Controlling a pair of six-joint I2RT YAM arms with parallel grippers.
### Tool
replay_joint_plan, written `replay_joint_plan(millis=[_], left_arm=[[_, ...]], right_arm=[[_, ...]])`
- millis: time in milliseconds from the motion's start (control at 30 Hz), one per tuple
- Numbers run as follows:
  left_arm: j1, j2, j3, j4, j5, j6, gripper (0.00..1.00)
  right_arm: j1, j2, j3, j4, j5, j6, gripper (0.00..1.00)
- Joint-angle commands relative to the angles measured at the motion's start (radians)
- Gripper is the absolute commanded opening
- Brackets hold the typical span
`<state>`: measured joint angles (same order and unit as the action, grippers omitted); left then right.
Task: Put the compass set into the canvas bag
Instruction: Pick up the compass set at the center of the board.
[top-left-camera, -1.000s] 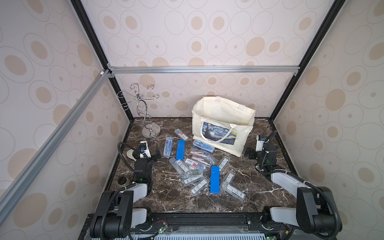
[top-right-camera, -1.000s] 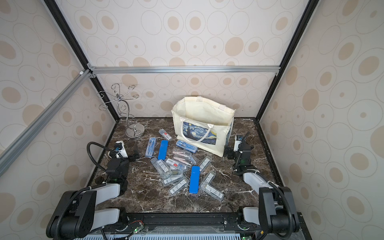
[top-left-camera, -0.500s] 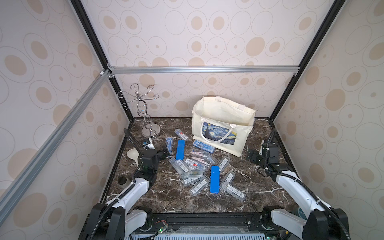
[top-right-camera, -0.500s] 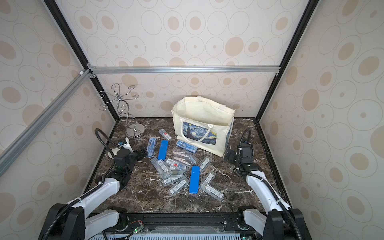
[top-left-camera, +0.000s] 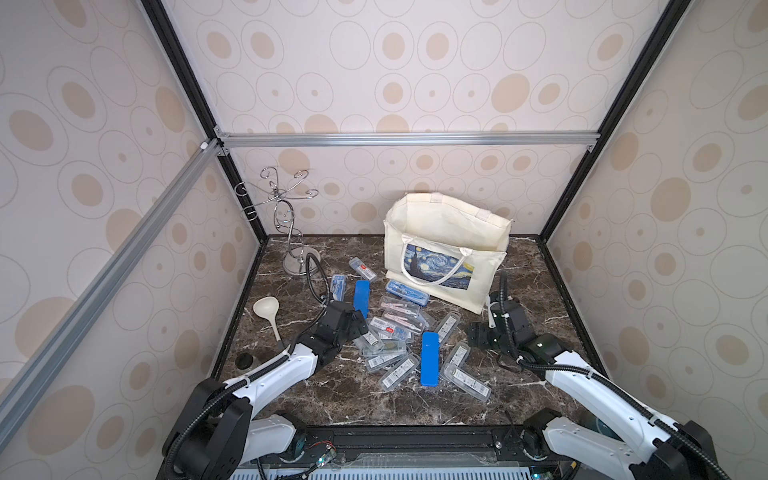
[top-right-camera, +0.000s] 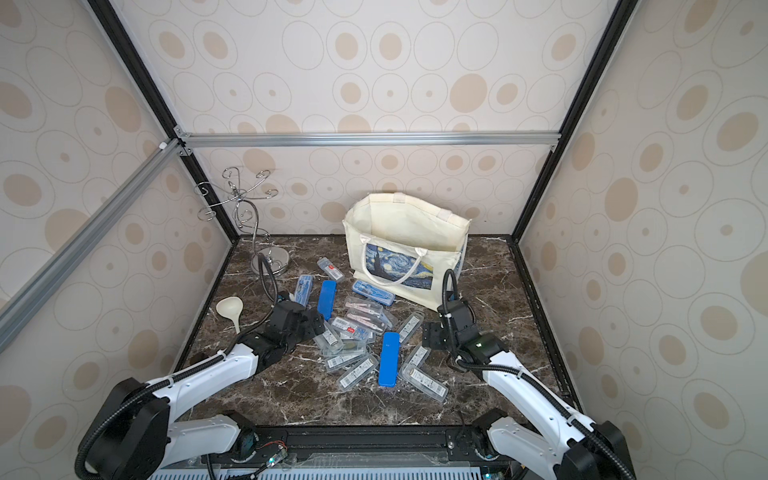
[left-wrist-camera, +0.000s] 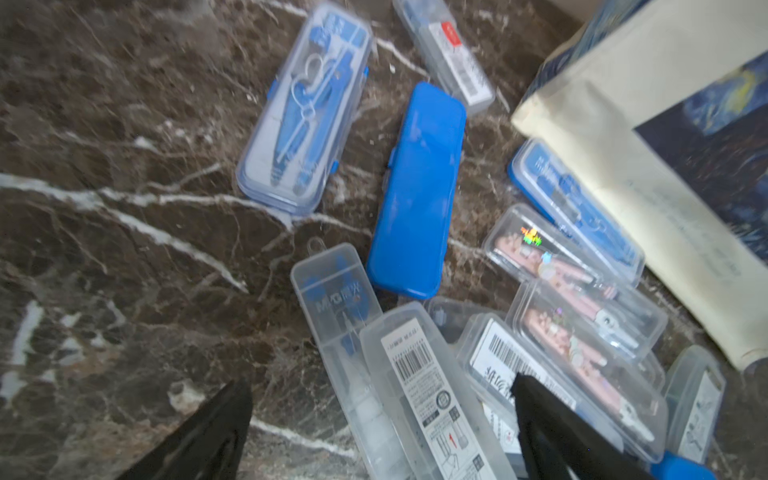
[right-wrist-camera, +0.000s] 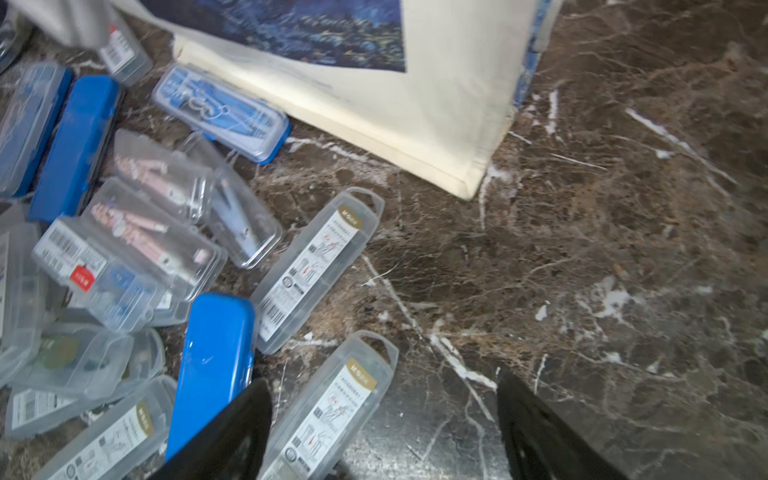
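Canvas bag (top-left-camera: 484, 286): one; opaque blue cases (top-left-camera: 361, 293): two.

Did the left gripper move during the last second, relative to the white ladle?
Yes. The left gripper moved away from the white ladle, to the robot's right, and now hovers open at the edge of the pile of cases.

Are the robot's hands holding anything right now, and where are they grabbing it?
Nothing is held. The left gripper and right gripper both stand open above the compass cases, gripping none.
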<state>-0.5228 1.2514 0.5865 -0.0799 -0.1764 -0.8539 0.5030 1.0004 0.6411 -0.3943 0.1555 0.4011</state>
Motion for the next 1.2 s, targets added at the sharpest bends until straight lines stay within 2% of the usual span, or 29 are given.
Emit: replay_joint_plan(millis=[0,300,667,1067,1167], left_arm=[[-0.034,0.044,0.069,-0.091,0.011,-0.085,0.94],[-0.085,0.169,0.129,-0.122,0.001,-0.12,0.92],[-0.094,0.272,0.174,-0.115,-0.005,-0.129,0.8],[-0.094,0.283,0.157,-0.052,-0.003,-0.142,0.48],[-0.095,0.269,0.147,-0.044,-0.007,-0.144,0.37]], right_arm=[[0.069,0.024,0.035,0.019,0.044,-0.048,0.87],[0.206,0.168,0.125,0.095,0.063,-0.137,0.85],[0.234,0.23,0.132,0.201,0.014,-0.147,0.85],[0.239,0.261,0.133,0.23,-0.004,-0.146,0.85],[0.239,0.272,0.137,0.233,-0.015,-0.146,0.85]])
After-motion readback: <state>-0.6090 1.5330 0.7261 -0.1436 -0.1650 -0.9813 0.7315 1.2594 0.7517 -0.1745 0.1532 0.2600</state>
